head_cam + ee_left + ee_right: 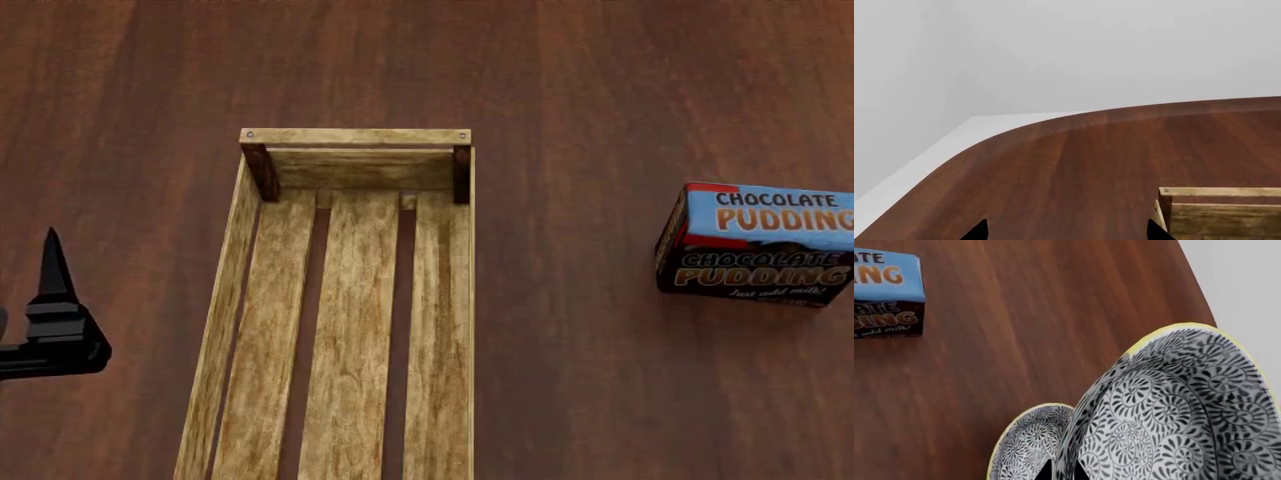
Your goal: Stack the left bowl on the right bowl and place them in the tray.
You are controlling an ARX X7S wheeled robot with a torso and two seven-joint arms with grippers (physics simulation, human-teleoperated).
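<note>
The right wrist view shows 2 patterned bowls: the raised bowl (1174, 410) fills the near field, tilted on edge, with the right gripper (1061, 471) at its rim, 1 dark fingertip showing on each side of the wall. That reads as the right fingers clamped on the raised bowl's rim, though only their tips are in view. The lower bowl (1029, 447) sits just beyond the fingers and partly behind the raised bowl; whether the 2 touch cannot be told.

My judgement is that the stacking step is in hand: 1 bowl is lifted and the other waits close by, not yet nested. The next move calls for levelling the raised bowl, centring it over the lower bowl and letting it down before any release.

The tray (340, 300) lies empty on the tabletop (601, 400), its 3 slats bare. Neither bowl appears in the head view, so both are away from the tray. The left gripper (1066, 232) hangs over bare tabletop with its fingers apart and nothing between them; the tray's corner post (1166, 200) stands well away from both fingertips. The pudding box (758, 245) stands on the tray's far side from the left fingers, and well beyond the right fingers.
</note>
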